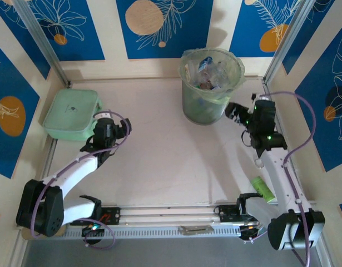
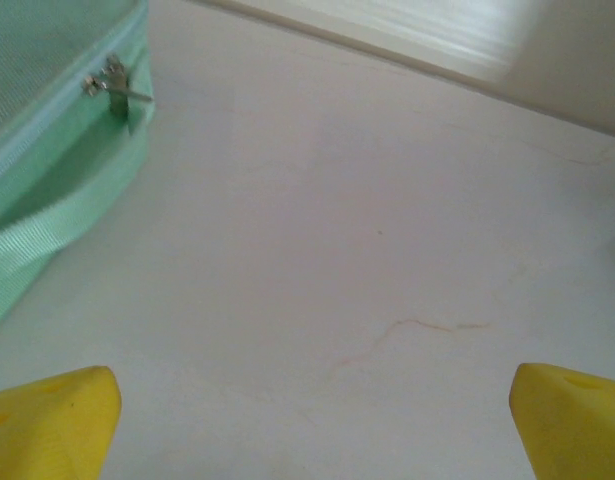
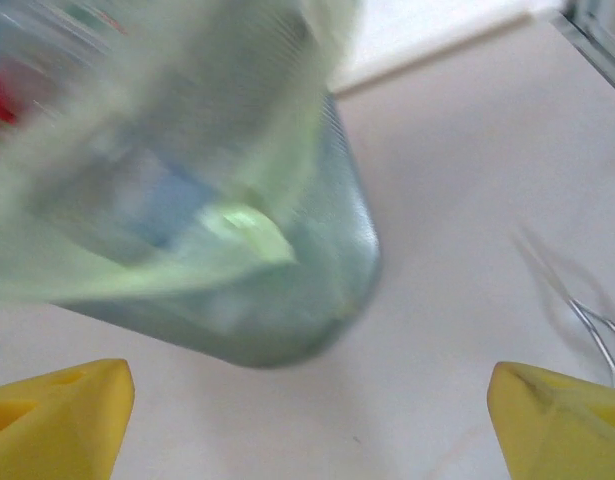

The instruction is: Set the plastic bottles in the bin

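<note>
The bin (image 1: 204, 108), a tall grey-translucent bucket lined with a pale green bag, stands at the back centre. Several plastic bottles (image 1: 207, 72) are heaped inside it. One green bottle (image 1: 263, 188) lies on the table beside my right arm. My right gripper (image 1: 234, 110) hangs just right of the bin, open, with nothing between its yellow fingertips (image 3: 57, 415). In the right wrist view the bin (image 3: 267, 290) is close and blurred. My left gripper (image 1: 105, 119) is open and empty over bare table next to the mint-green case, its fingertips (image 2: 52, 420) wide apart.
A flat mint-green case (image 1: 70, 114) with a zip (image 2: 112, 85) lies at the back left, close to the left gripper. Blue-patterned walls and metal rails (image 1: 51, 55) enclose the table. Open table surface (image 1: 159, 150) lies between the arms.
</note>
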Robot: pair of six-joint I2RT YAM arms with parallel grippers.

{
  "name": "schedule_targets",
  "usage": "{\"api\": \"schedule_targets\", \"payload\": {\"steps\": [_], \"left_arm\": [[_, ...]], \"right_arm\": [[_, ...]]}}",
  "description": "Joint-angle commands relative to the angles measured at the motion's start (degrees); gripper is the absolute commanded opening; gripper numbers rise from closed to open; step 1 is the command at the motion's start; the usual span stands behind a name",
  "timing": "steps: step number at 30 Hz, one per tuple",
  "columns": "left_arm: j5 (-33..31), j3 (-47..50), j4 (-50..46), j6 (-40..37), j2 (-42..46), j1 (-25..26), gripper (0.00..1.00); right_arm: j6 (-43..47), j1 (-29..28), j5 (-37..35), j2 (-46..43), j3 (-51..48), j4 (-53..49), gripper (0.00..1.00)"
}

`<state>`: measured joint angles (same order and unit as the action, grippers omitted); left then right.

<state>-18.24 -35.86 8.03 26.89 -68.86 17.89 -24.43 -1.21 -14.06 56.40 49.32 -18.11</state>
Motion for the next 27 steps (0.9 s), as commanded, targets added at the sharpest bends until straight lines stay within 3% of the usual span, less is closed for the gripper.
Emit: {"api": "schedule_targets", "payload": {"steps": [1, 8, 13, 20, 27], "left_arm": [[-3.9, -3.7, 1.3, -6.3, -1.6, -0.8, 0.99], [-9.6, -2.1, 7.4, -13.0, -5.1, -1.1, 0.99], [-18.4, 2.6, 16.4, -16.0, -8.1, -1.2, 0.99], [-20.4, 1.6, 22.7, -27.2, -12.7, -1.4, 0.99], [-18.4, -0.4, 23.6, -31.9, -15.2, -1.4, 0.99]], "right_arm": [[0.2, 0.9, -5.0, -2.8, -6.5, 5.3, 0.92], [1.9, 1.1, -8.6, -0.8, -18.6, 16.6, 0.92], [5.0, 0.7, -8.0, 5.3, -25.0, 32.1, 0.92], [13.7, -1.4, -6.3, 20.2, -23.7, 47.7, 0.94], [19.9, -5.0, -7.9, 30.1, -21.3, 58.3, 0.95]]}}
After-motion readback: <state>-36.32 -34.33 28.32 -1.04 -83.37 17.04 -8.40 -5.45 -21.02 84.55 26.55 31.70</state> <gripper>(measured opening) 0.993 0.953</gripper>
